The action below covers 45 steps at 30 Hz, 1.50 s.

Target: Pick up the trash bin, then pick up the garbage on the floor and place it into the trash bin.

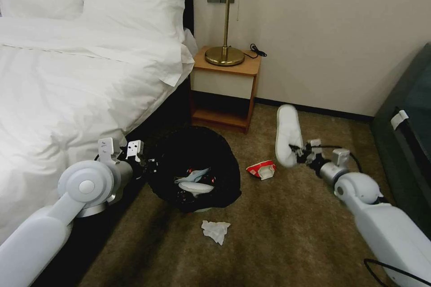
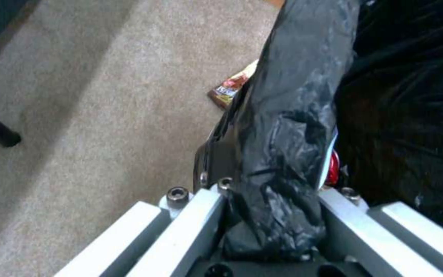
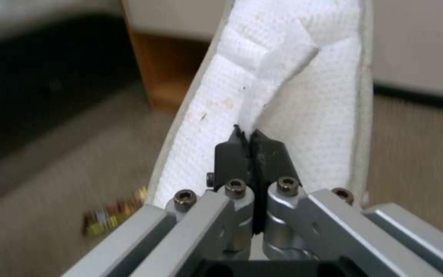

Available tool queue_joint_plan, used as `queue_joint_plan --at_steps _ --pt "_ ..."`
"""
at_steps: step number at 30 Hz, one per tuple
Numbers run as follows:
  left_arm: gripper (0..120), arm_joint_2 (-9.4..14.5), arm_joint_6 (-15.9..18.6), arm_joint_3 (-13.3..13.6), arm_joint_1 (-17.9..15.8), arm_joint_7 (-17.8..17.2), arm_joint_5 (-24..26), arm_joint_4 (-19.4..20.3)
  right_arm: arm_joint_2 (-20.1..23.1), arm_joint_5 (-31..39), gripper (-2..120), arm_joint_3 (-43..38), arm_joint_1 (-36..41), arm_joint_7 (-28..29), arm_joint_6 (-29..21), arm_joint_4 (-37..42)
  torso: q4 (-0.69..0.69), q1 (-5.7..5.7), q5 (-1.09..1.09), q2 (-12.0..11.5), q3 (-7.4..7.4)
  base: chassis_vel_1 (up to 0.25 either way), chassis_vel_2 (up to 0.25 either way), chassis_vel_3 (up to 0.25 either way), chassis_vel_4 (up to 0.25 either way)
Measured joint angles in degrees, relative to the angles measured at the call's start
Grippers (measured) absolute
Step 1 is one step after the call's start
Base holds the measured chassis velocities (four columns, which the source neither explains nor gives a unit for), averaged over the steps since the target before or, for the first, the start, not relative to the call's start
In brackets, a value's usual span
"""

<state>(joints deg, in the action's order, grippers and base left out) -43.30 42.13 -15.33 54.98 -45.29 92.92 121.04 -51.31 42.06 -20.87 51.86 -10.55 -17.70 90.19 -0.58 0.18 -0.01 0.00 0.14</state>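
Note:
The trash bin (image 1: 197, 152), lined with a glossy black bag, is held up off the carpet beside the bed. It holds a white slipper (image 1: 196, 187) and red scraps. My left gripper (image 1: 148, 164) is shut on its near-left rim; in the left wrist view the black bag (image 2: 288, 115) is pinched in the left gripper (image 2: 270, 173). My right gripper (image 1: 299, 152) holds a second white slipper (image 1: 287, 132) up off the floor, right of the bin. In the right wrist view the right gripper (image 3: 250, 142) is shut on the slipper's (image 3: 288, 69) fabric. A red wrapper (image 1: 261, 169) and a crumpled tissue (image 1: 215, 231) lie on the carpet.
The bed (image 1: 67, 89) runs along the left. A wooden nightstand (image 1: 224, 92) with a brass lamp (image 1: 225, 49) stands against the back wall. A dark sofa (image 1: 408, 134) lines the right side. A snack packet (image 2: 229, 90) lies by the bin.

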Motion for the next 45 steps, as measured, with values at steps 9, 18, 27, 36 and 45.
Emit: queue_joint_plan --at_steps 9,18,27,36,45 --pt "0 1.3 0.0 -1.1 3.5 -0.5 0.0 3.5 2.5 7.4 0 -0.8 -0.8 2.5 -2.3 14.8 0.02 0.0 0.01 0.0 -0.01 0.0 0.0 0.0 0.0" --pt "0 0.8 0.0 -0.6 4.4 -1.6 1.3 4.2 6.4 13.8 0 -0.6 -0.9 3.0 -1.2 25.0 0.01 0.0 0.0 0.0 0.0 0.0 0.0 0.0 0.0" --pt "0 -0.1 0.0 1.6 2.2 -3.3 3.1 3.2 9.8 16.5 0 0.4 1.2 -2.6 0.5 33.2 0.0 0.0 0.01 0.0 -0.01 0.0 0.0 0.0 0.0" --pt "0 -4.6 0.0 8.3 -5.4 -6.6 4.8 -0.7 9.9 13.8 0 9.7 0.5 -4.7 1.7 35.0 0.0 0.0 0.01 0.0 0.0 0.0 0.0 0.0 0.0" --pt "0 -6.6 0.0 11.1 -9.2 -7.4 5.1 -2.0 8.8 10.4 0 14.9 -0.7 -4.2 2.0 35.5 0.01 0.0 0.0 0.0 0.0 0.0 0.0 0.0 0.0"
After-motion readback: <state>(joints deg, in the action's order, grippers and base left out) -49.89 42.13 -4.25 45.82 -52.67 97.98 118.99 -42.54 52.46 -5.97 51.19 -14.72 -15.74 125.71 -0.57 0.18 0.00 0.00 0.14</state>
